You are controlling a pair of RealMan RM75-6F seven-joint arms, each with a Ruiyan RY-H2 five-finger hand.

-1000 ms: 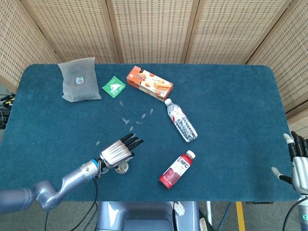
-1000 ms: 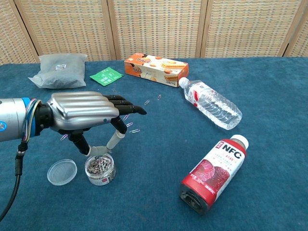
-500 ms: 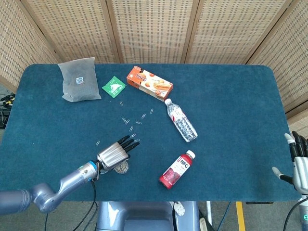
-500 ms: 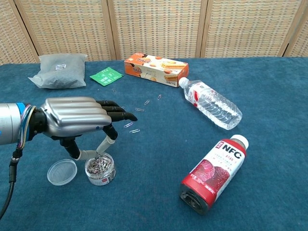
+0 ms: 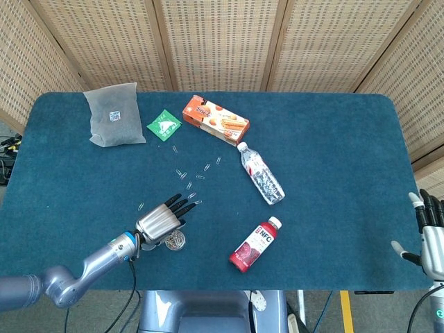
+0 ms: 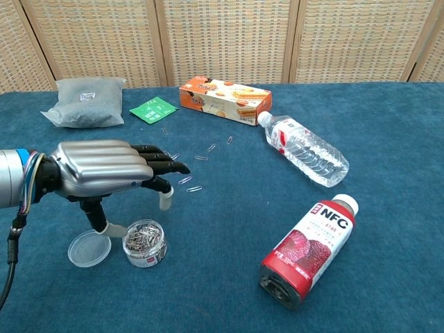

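Note:
My left hand (image 6: 104, 171) hovers palm down just above and to the left of a small clear jar (image 6: 144, 243) full of paper clips. Its fingers are stretched out and apart and nothing shows between them. One pale fingertip hangs over the jar's far side, and the thumb points down between the jar and its loose clear lid (image 6: 89, 248). In the head view the left hand (image 5: 161, 220) covers part of the jar (image 5: 174, 241). My right hand (image 5: 431, 236) is raised at the far right beyond the table's edge, its fingers spread and holding nothing.
Loose paper clips (image 6: 194, 180) lie scattered beyond the left hand. A red juice bottle (image 6: 309, 248) and a water bottle (image 6: 305, 149) lie on their sides to the right. At the back are an orange cracker box (image 6: 225, 99), a green packet (image 6: 152, 108) and a grey bag (image 6: 84, 102).
My left hand has drawn back to the left and toward the near edge. Its thumb and fingertip, which were at the jar's mouth, have spread apart. The right hand is unchanged.

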